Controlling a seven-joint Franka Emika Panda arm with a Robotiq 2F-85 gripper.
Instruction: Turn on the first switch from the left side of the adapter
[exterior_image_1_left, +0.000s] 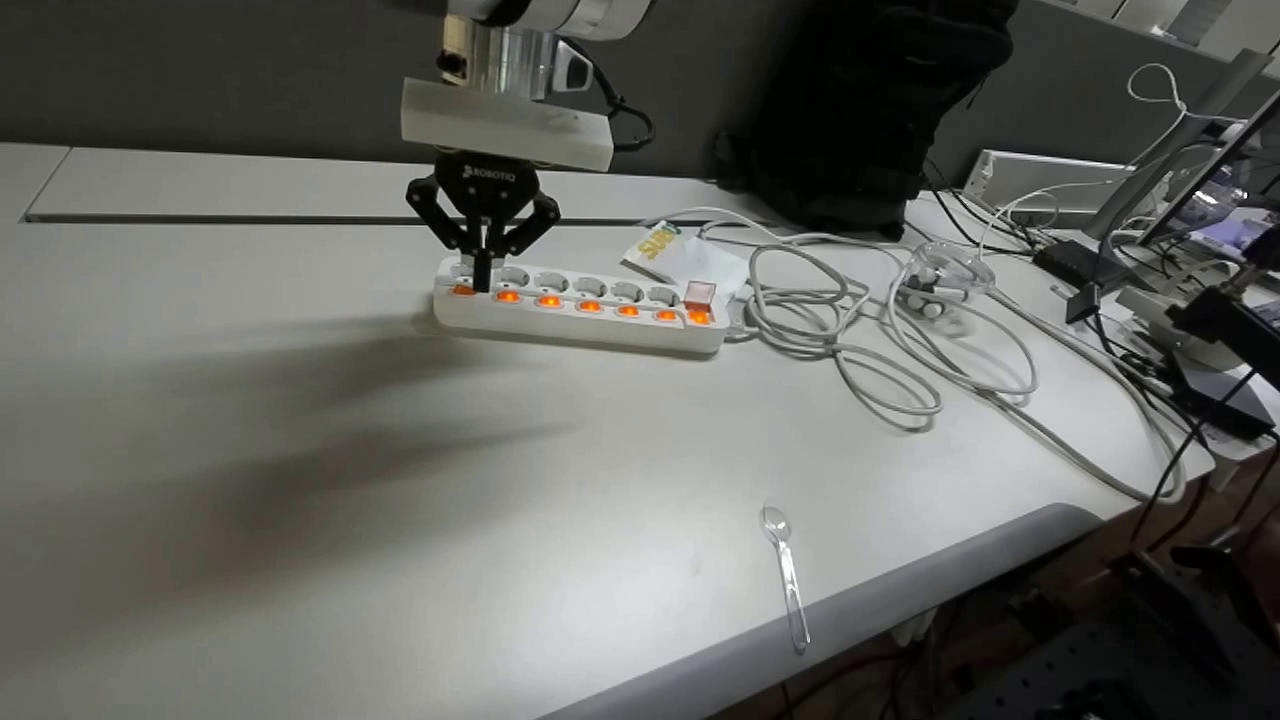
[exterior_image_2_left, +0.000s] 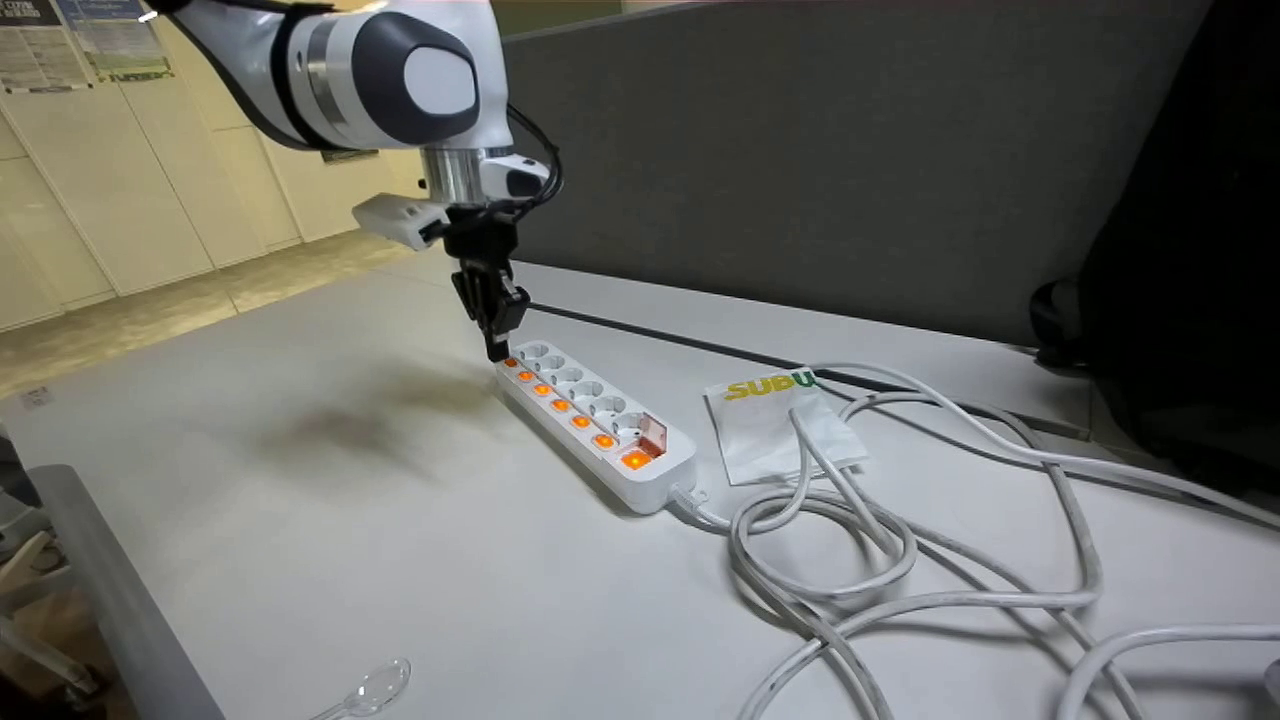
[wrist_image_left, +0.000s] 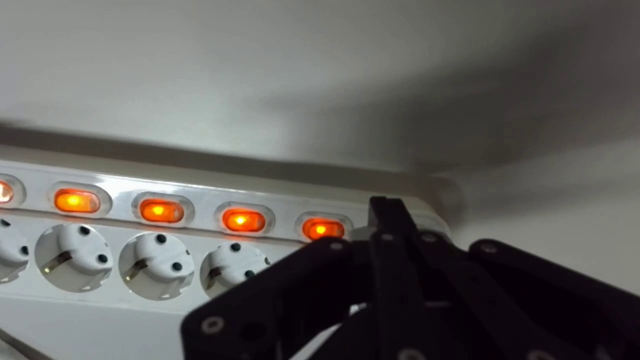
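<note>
Nearest in the wrist view, the black two-finger gripper (wrist_image_left: 387, 202) has its jaws together, holding nothing. Just beside them, contact unclear, the small orange-red rocker switch (exterior_image_1_left: 464, 290) ends the row on the long, flat white plastic power strip (exterior_image_1_left: 580, 327), away from its pale cord (exterior_image_2_left: 705, 515). A press could miss if they sit off-centre, or slide the strip if too hard.

The gripper (wrist_image_left: 386, 202), fingers together, stands at one end of the adapter (wrist_image_left: 204, 213), beside glowing orange switches (wrist_image_left: 243, 220).
</note>
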